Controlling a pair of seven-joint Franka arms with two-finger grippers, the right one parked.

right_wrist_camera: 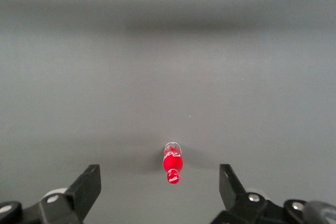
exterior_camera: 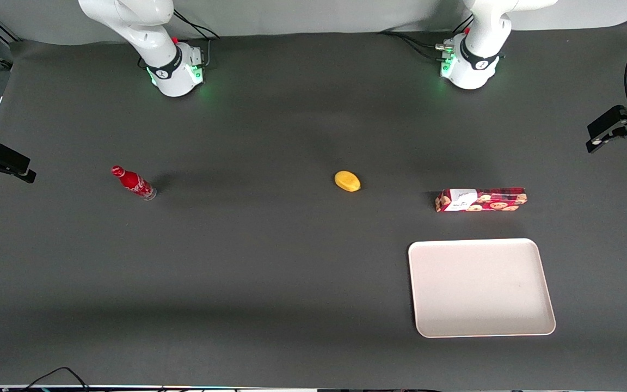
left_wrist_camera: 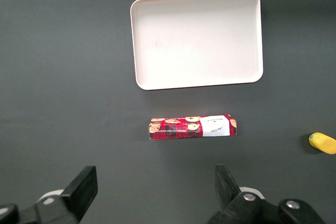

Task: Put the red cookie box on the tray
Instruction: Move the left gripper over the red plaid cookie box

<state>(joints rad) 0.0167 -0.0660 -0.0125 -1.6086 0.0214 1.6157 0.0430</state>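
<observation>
The red cookie box point(exterior_camera: 480, 200) lies flat on the dark surface point(exterior_camera: 270, 272), toward the working arm's end, and you see it in both the front view and the left wrist view point(left_wrist_camera: 192, 127). Its long side runs parallel to the long edge of the tray point(exterior_camera: 481, 287). The box is near the tray but apart from it: a strip of bare surface shows between them, and the box is farther from the front camera than the tray. On the top face you can see brown cookies and a white label patch close to one end.

The end effector point(left_wrist_camera: 155, 192) of the left arm hangs high above the surface, and it touches nothing. Its two fingers point(left_wrist_camera: 81, 190) are spread wide, with only dark surface between them. In the left wrist view the box lies between the end effector and the tray point(left_wrist_camera: 197, 39), well clear of the fingertips.

The tray is pale cream-white with rounded corners and a low rim, and you see nothing lying in it.

A small yellow object point(exterior_camera: 347, 181) rests near the middle of the surface, well apart from the box. A small red bottle point(exterior_camera: 133, 183) stands toward the parked arm's end of the surface.
</observation>
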